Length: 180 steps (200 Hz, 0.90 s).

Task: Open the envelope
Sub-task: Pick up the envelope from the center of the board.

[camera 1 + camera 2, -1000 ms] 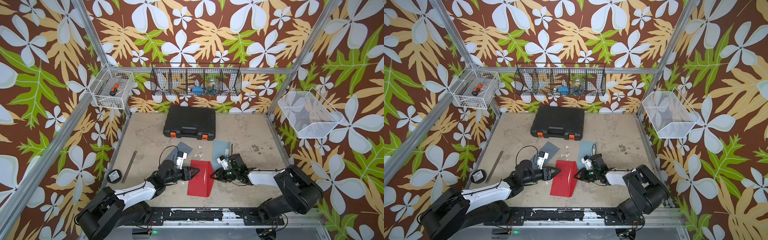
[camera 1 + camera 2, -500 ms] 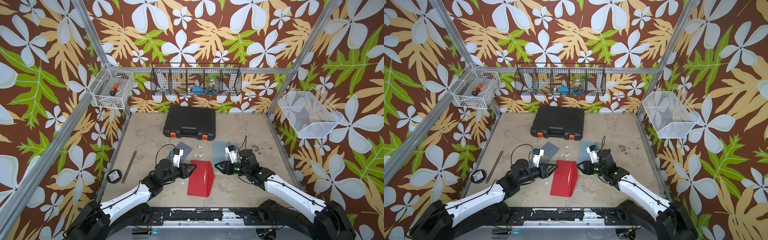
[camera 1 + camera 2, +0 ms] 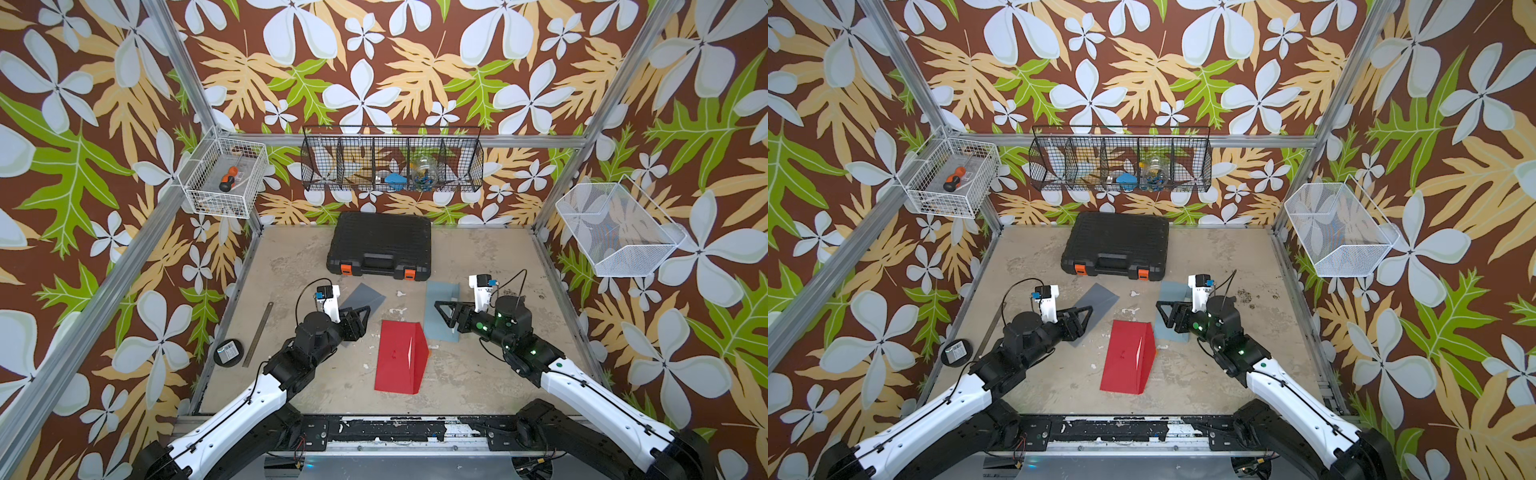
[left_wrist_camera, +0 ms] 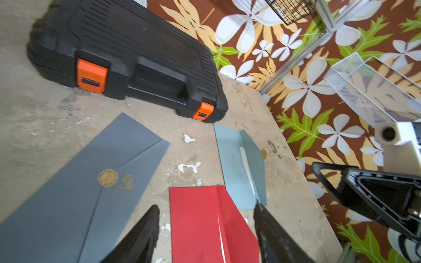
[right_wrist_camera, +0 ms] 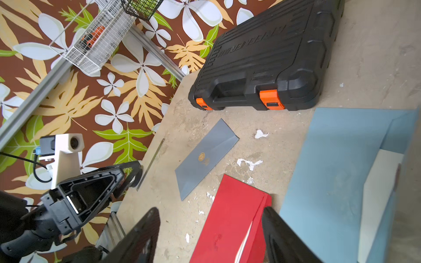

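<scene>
The red paper envelope (image 3: pixel 395 365) lies flat at the lower centre of a top view on the stone-coloured tabletop (image 3: pixel 478 374). Its flap (image 3: pixel 419 361) is raised along the right edge, and a sliver of white card (image 5: pixel 244 242) shows in the gap. My left fingers (image 4: pixel 141 236) and right fingers (image 5: pixel 141 236) are both spread and hold nothing. They hang clear on either side of the envelope's far end.

I judge the flap freed but not yet laid back. To finish cleanly I would press the left fingers down on the envelope's body so it cannot slide. Then I would bring the right ones in low under the flap's free edge and sweep it outward to the right. I would catch only the flap, not the card inside.

The pale blue paper envelope (image 3: pixel 440 291), itself open, lies just right of the red one, below my right fingers. The flap may come down on it. The dark grey paper envelope with a gold seal (image 3: pixel 368 295) lies below my left fingers. The black plastic case with orange latches (image 3: pixel 380 241) stands well behind, and the steel ruler (image 3: pixel 258 332) lies far left. Neither is in the way.
</scene>
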Available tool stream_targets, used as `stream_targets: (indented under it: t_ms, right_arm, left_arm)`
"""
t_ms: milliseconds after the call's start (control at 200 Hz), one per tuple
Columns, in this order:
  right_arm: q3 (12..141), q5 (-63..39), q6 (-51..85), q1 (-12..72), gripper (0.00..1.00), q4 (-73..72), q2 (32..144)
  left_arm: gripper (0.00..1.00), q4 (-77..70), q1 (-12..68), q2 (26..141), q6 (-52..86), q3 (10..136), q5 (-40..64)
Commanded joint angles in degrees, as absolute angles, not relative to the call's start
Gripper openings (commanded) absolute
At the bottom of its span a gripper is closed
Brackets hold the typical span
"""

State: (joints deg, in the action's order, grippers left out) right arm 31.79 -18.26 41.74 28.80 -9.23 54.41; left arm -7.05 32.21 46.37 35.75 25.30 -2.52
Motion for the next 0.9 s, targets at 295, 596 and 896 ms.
stream_targets:
  t_ms: [295, 596, 896]
  right_arm:
    - [42.4, -26.9, 44.4, 31.3, 0.73, -10.9, 71.6]
    - [54.5, -19.5, 44.2, 38.2, 0.75, -4.7, 87.0]
    - [60.5, -22.5, 48.0, 39.9, 0.74, -7.0, 100.9]
  left_arm:
    - [0.79, -8.1, 15.7, 62.1, 37.2, 36.4, 15.9]
    - [0.80, -9.2, 9.4, 77.4, 38.0, 43.9, 20.7]
    - [0.78, 1.6, 8.0, 96.8, 22.8, 53.8, 21.3]
